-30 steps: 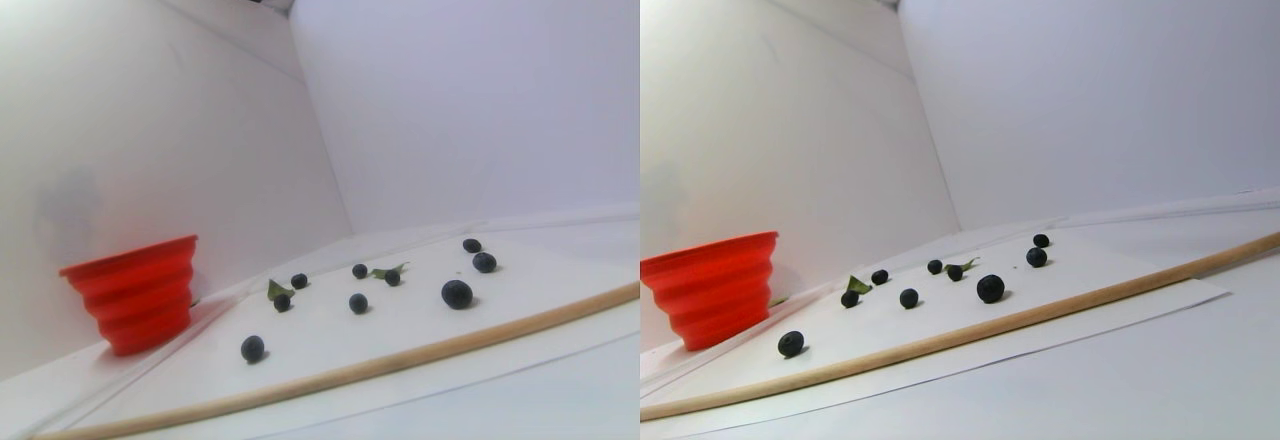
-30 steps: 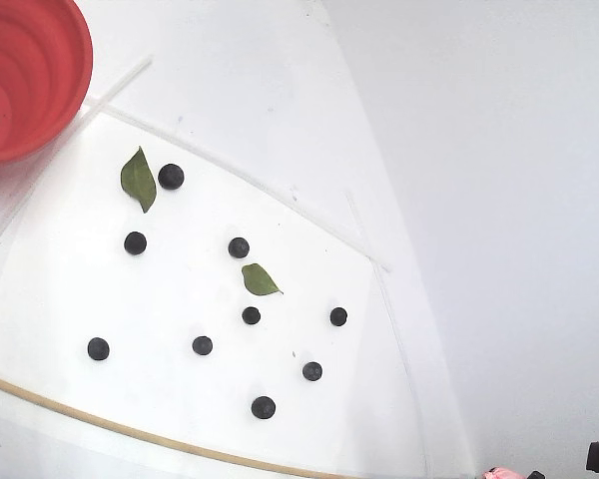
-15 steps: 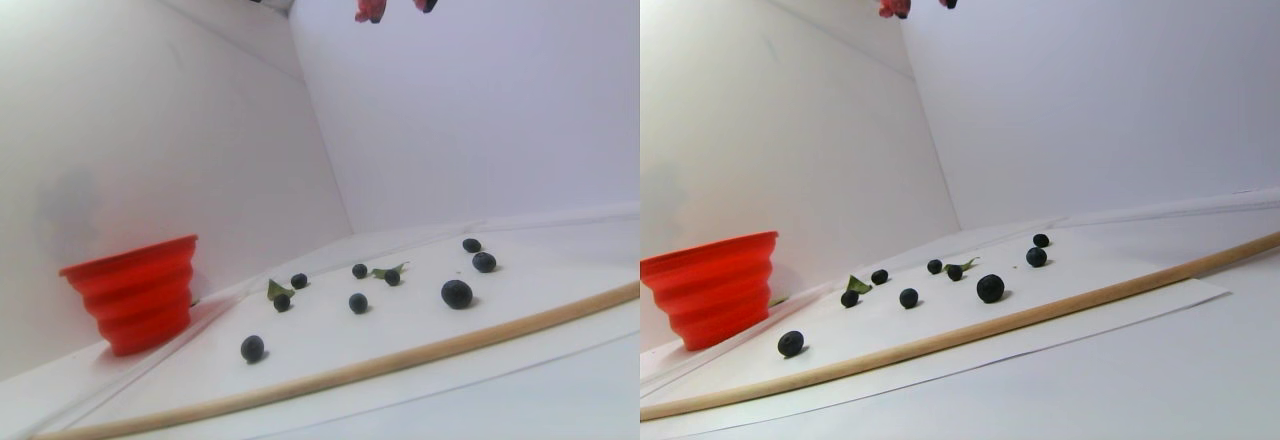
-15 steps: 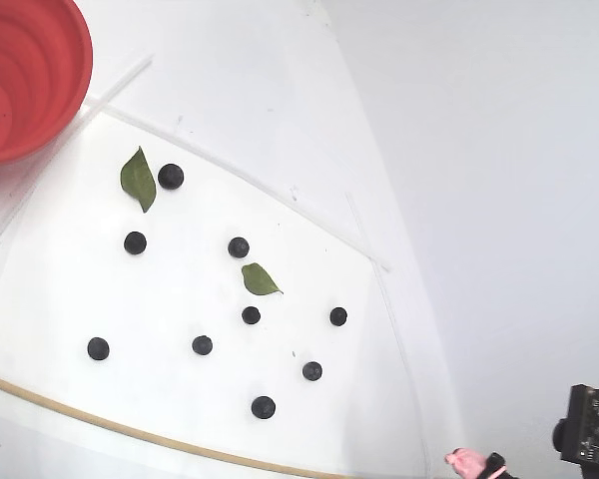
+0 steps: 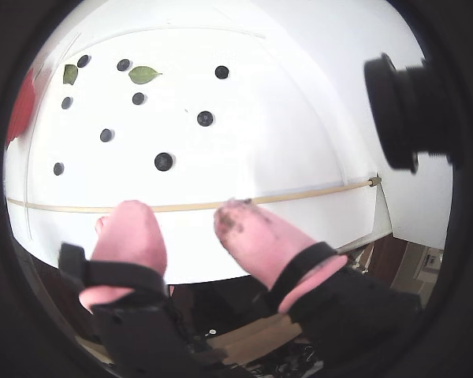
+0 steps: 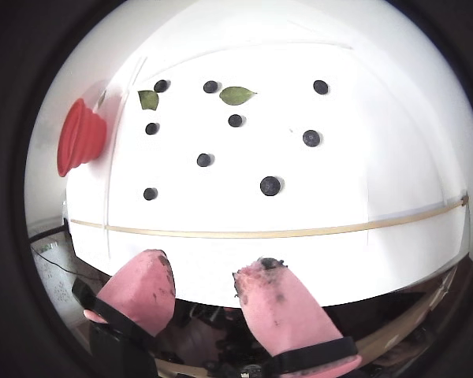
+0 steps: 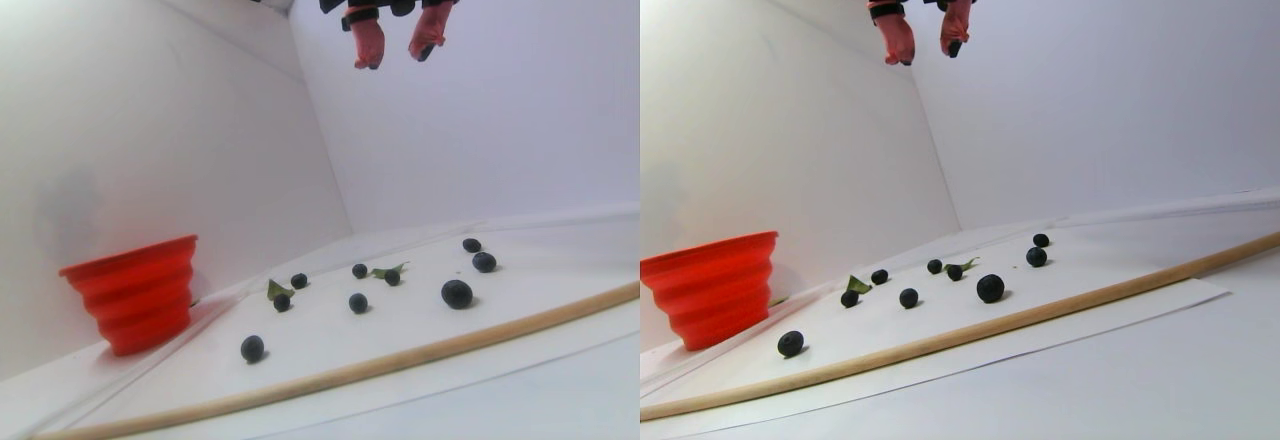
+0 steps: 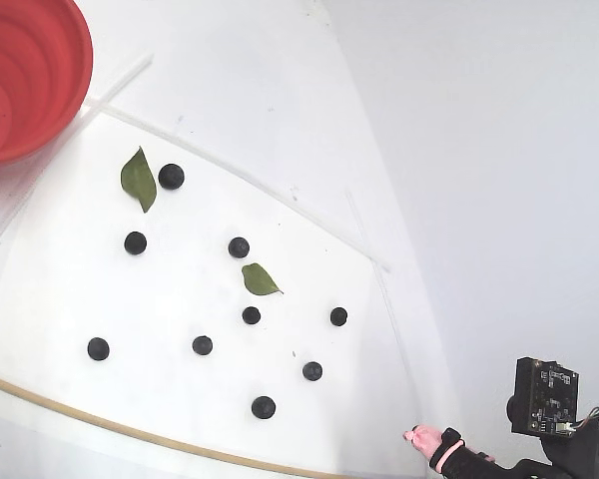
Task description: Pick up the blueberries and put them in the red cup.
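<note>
Several dark blueberries (image 8: 239, 246) lie scattered on the white sheet, also in both wrist views (image 5: 164, 161) (image 6: 270, 186) and the stereo pair view (image 7: 457, 294). The red cup (image 8: 40, 60) stands upright at the sheet's far left corner; it also shows at the left edge in both wrist views (image 5: 20, 106) (image 6: 79, 138) and in the stereo pair view (image 7: 140, 295). My gripper (image 5: 185, 213) (image 6: 209, 264) is open and empty, with pink stained fingertips. It hangs high above the table (image 7: 397, 57), off the sheet's near edge, far from berries and cup.
Two green leaves (image 8: 138, 178) (image 8: 260, 279) lie among the berries. A thin wooden rod (image 8: 80, 414) (image 6: 260, 233) runs along the sheet's near edge. White walls close in the back and left side. A black camera module (image 5: 406, 110) (image 8: 544, 397) sits beside the gripper.
</note>
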### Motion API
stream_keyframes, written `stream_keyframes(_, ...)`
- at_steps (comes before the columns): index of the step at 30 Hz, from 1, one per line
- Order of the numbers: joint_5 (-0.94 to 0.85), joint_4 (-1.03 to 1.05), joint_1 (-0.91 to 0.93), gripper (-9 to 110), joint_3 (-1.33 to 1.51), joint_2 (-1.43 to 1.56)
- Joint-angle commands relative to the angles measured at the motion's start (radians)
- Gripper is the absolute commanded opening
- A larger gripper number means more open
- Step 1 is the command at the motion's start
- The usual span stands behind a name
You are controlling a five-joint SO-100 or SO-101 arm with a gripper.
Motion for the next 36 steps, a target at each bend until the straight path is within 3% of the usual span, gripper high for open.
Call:
stream_keyframes(1, -0.017, -0.04, -0.032, 16, -0.048, -0.018)
stream_keyframes(36, -0.166, -0.337, -0.014, 16, 0.011, -0.316)
